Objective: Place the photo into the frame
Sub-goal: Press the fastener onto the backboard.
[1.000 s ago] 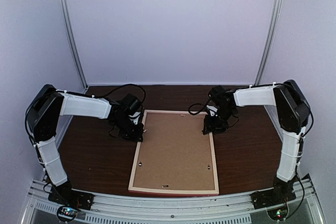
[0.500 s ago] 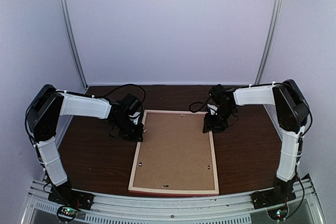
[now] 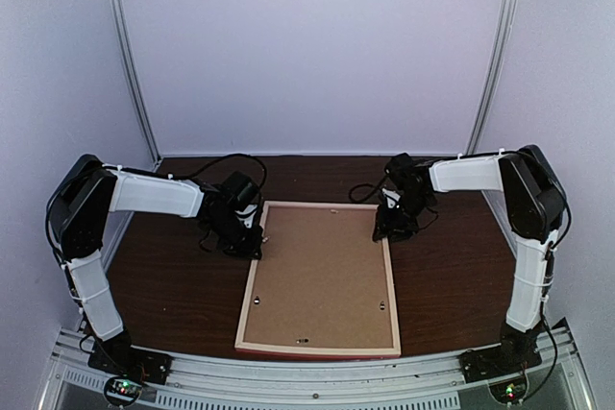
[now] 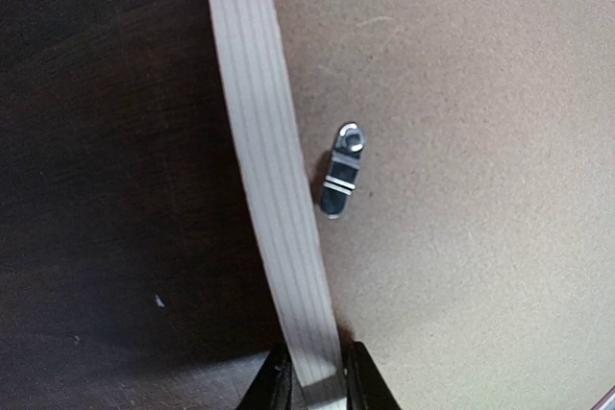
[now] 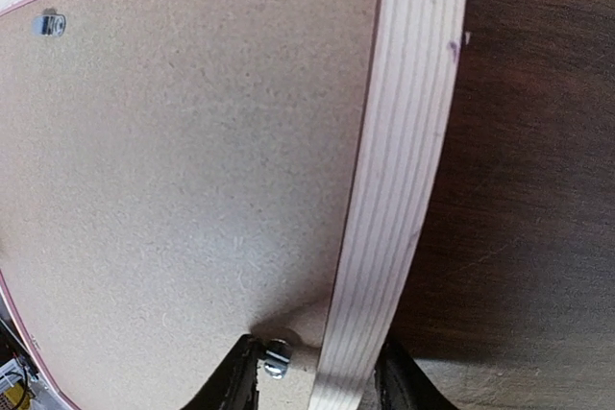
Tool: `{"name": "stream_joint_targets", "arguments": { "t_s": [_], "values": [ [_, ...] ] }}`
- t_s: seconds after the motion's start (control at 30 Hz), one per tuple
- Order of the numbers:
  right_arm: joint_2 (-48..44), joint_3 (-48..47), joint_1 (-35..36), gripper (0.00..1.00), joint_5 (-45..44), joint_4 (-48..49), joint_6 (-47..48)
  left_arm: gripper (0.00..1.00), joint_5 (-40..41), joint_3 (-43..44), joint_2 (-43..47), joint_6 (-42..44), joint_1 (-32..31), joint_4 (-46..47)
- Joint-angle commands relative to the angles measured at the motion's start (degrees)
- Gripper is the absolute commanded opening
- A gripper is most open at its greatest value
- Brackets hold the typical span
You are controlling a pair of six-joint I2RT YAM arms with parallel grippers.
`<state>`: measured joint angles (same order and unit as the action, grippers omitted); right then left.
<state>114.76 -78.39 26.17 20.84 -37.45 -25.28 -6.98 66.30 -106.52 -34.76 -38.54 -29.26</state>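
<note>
The frame (image 3: 248, 290) lies face down on the table, its pale wood back edges up and a brown backing board (image 3: 322, 271) filling it. My left gripper (image 3: 252, 245) is shut on the frame's left rail (image 4: 264, 160) near the far corner, one finger on each side of it (image 4: 315, 386). My right gripper (image 3: 384, 233) stands astride the right rail (image 5: 404, 141), open (image 5: 317, 381). One fingertip is on the outer side, the other sits against a small metal turn clip (image 5: 277, 359) on the board. The photo is out of view.
A black turn clip (image 4: 341, 172) lies on the backing board (image 4: 461, 141) just ahead of my left fingers. Another clip (image 5: 48, 24) sits near the far rail. Dark wood table (image 3: 173, 285) surrounds the frame; white walls close in at back and sides.
The right wrist has shifted slightly toward the far end of the right rail. The left arm and the frame have not moved.
</note>
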Motion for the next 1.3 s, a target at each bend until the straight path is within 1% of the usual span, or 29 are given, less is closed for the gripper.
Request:
{"name": "stream_joint_targets", "arguments": {
  "t_s": [0.0, 0.33, 0.67, 0.93, 1.07, 1.2, 1.27],
  "values": [
    [3.5, 1.8, -0.5, 0.41, -1.3, 3.6, 0.4, 0.20, -3.6, -0.9, -0.8, 1.5, -0.5, 1.8],
    [3.6, 3.2, -1.4, 0.33, 1.1, 4.2, 1.1, 0.20, -3.5, -0.9, -0.9, 1.5, -0.5, 1.7],
    [3.7, 3.8, -1.9, 0.29, 3.3, 4.5, 1.6, 0.20, -3.4, -0.9, -1.0, 1.5, -0.5, 1.7],
    [3.7, 4.0, -2.5, 0.23, 4.3, 4.5, 1.9, 0.20, -3.5, -1.0, -1.0, 1.5, -0.5, 1.7],
    [4.1, 3.9, -2.5, 0.24, 5.4, 5.0, 1.4, 0.20, -3.5, -1.1, -1.0, 1.5, -0.5, 1.7],
    [4.1, 3.6, -2.5, 0.35, 5.2, 5.8, 0.4, 0.20, -3.5, -1.1, -0.9, 1.5, -0.5, 1.7],
    [4.1, 3.3, -2.4, 0.38, 4.9, 6.0, 0.2, 0.20, -3.5, -1.1, -0.8, 1.4, -0.5, 1.7]
  ]
}}
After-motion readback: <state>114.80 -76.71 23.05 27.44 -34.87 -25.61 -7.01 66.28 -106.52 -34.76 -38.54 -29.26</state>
